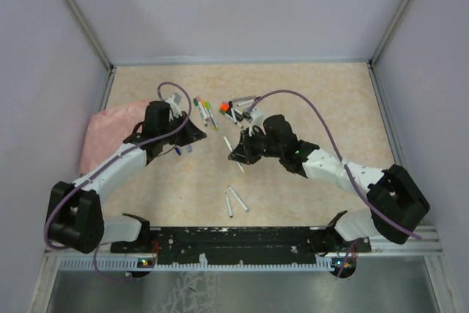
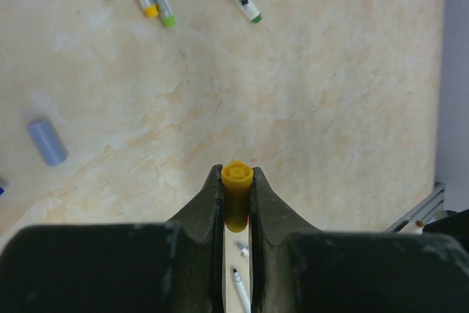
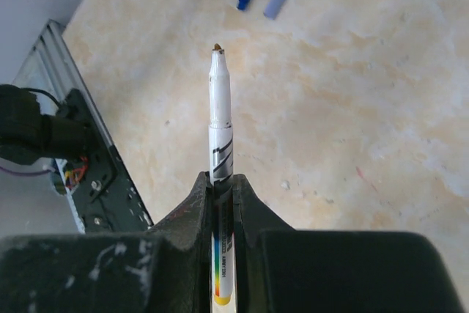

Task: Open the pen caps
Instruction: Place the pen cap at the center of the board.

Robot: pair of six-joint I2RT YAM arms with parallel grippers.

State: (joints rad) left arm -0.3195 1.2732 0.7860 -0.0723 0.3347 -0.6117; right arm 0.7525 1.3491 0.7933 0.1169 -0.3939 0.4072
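My left gripper (image 2: 237,174) is shut on a yellow pen cap (image 2: 237,185), held above the table. My right gripper (image 3: 222,177) is shut on a white pen (image 3: 220,119) with its cap off and its dark tip bare; a yellow band shows at its rear end. In the top view the right gripper (image 1: 236,153) faces the left one across a small gap. A loose pale blue cap (image 2: 47,141) lies on the table, and a darker blue cap (image 3: 242,2) lies next to it.
Capped pens (image 1: 205,111) lie in a group behind the grippers, with more pens and an orange tip (image 1: 236,106) to their right. Two uncapped pens (image 1: 234,201) lie near the front. A pink cloth (image 1: 110,133) lies at the left wall.
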